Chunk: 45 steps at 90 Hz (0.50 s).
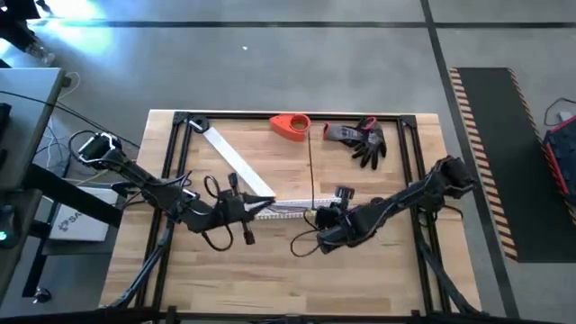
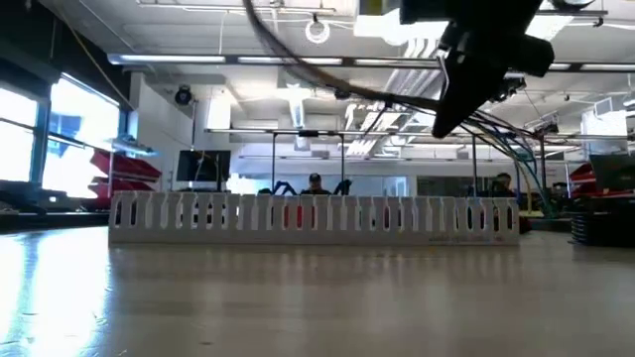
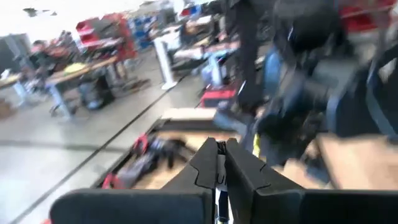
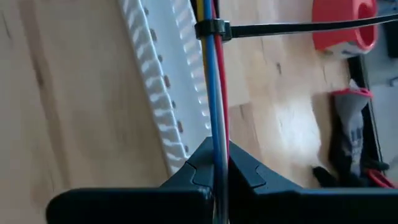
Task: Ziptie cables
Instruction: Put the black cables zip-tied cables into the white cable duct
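Cables (image 4: 214, 93) blue, red, yellow; zip tie (image 4: 292, 28) black; slotted channel (image 4: 163, 87) white; table (image 4: 74, 93) pale wood.

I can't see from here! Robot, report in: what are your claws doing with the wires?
Right gripper shut on the cables. Black zip tie already looped round them, tail sticking out. Left gripper shut. White slotted channel lies beside the cables.

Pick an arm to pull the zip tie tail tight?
Probably left. The right gripper is shut on the cables beside the zip tie, anchoring them; the left gripper sits close alongside.
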Motion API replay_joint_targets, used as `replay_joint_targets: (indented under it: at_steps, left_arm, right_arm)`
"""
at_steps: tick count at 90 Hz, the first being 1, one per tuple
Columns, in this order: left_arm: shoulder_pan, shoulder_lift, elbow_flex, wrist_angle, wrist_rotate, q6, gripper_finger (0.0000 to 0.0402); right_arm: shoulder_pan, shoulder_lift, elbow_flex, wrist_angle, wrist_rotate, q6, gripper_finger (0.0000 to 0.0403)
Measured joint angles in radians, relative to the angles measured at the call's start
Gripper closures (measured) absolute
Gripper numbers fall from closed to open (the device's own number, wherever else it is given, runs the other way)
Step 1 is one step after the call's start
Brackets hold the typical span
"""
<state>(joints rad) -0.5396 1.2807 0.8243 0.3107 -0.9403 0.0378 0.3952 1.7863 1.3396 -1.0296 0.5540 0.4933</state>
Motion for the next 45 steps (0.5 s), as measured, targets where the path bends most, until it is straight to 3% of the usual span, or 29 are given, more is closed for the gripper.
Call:
replay_joint_targets:
  at_steps: [24,45]
  left_arm:
    - [-0.020,-0.052,-0.224,0.000,-0.124,-0.227,0.0401]
    - [-0.068,-0.070,-0.342,-0.004,-0.140,-0.364,0.0402]
  right_arm:
    - [-0.097,0.000,0.000,0.126,-0.096,-0.107,0.0403]
    - [-0.128,0.000,0.000,0.234,-0.144,-0.160,0.0403]
